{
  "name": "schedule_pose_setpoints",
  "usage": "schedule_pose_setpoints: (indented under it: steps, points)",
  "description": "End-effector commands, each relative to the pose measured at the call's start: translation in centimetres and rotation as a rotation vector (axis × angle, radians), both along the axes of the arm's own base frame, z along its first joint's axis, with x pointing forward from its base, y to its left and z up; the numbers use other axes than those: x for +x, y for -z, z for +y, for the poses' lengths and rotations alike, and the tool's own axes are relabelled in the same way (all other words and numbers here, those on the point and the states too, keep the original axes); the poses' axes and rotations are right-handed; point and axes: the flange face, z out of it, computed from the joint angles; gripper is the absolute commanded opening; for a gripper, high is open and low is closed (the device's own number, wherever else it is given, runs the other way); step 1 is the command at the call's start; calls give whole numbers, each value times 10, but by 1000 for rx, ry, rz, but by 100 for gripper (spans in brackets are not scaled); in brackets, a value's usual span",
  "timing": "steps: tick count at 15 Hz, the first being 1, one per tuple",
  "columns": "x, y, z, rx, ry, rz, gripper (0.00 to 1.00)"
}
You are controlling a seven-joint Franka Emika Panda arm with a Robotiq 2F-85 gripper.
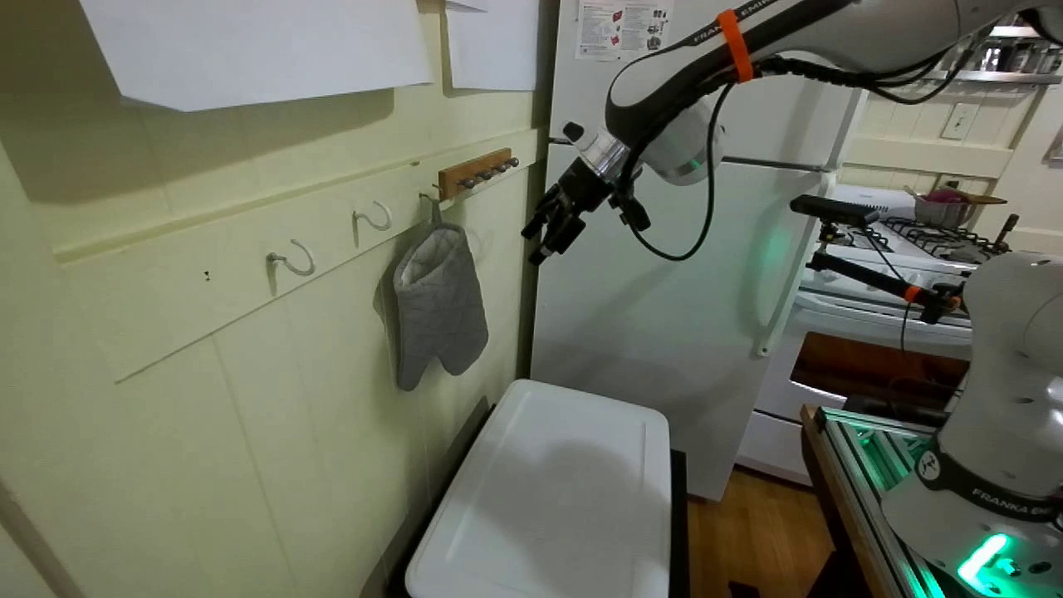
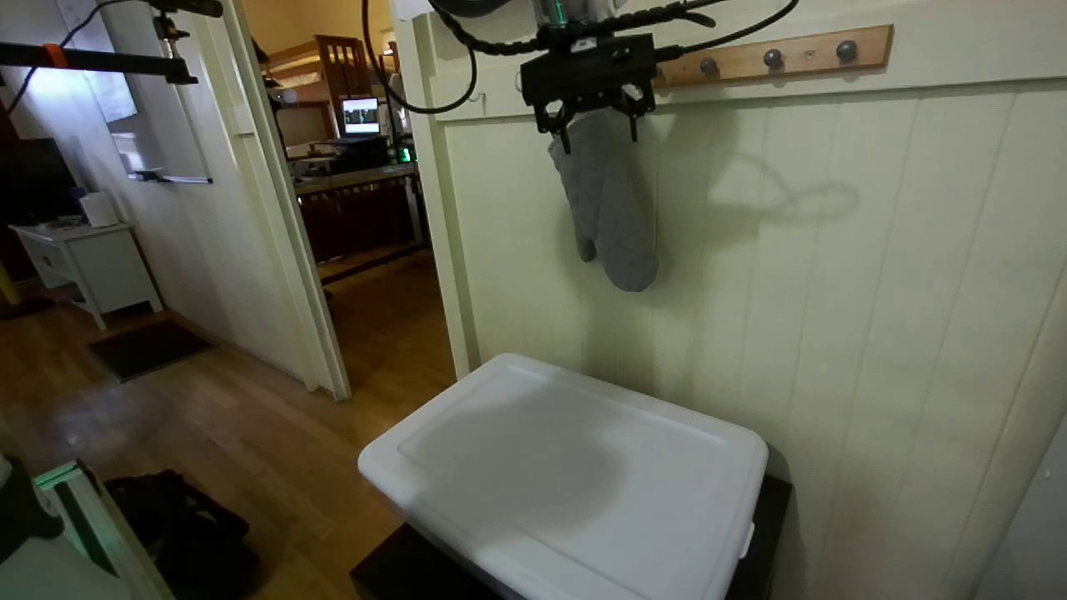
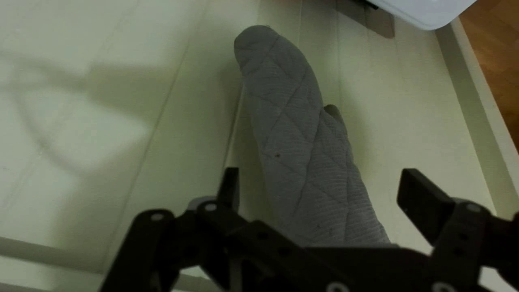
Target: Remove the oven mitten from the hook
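Space showed plainly between the hand and the oven mitten; the fingertips ended short of the grey quilted cloth. The hand was spread wide and had hold of nothing. In the wrist view the mitten was framed by the fingers, out past their tips, and I could see a strip of wall along each side of it.

Ahead of the hand the mitten hung from a small hook, its rounded end drooping lower than the fingertips. Beside that hook, toward the refrigerator, a wooden rail carried dark knobs; the other way, two more hooks curled out.

Clear air dropped from the hand to a white bin beneath it in both exterior views, its long edge running beside the wall. Soft shadow lay across its top, and something black showed past its rim. A cable looped out behind the hand.

To one side of the hand stood the refrigerator, its edge near the wall; to the opposite side a door frame gave onto a room with a lit screen. Well behind the hand the arm's base sat on a bench, and a stove stood past the refrigerator.
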Motion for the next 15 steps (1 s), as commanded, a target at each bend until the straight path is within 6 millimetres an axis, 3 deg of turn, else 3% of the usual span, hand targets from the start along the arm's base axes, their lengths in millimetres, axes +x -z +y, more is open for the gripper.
schedule_pose_setpoints:
  steps: [1,5,8,12,15]
  points:
    - [5,1,-3,4,-3,1,100]
    - [14,5,-5,0,-4,3,100]
    - [26,21,2,-75,-19,-45,100]
    - [37,38,12,-17,-75,-68,100]
    - [44,49,9,-1,-98,-111,100]
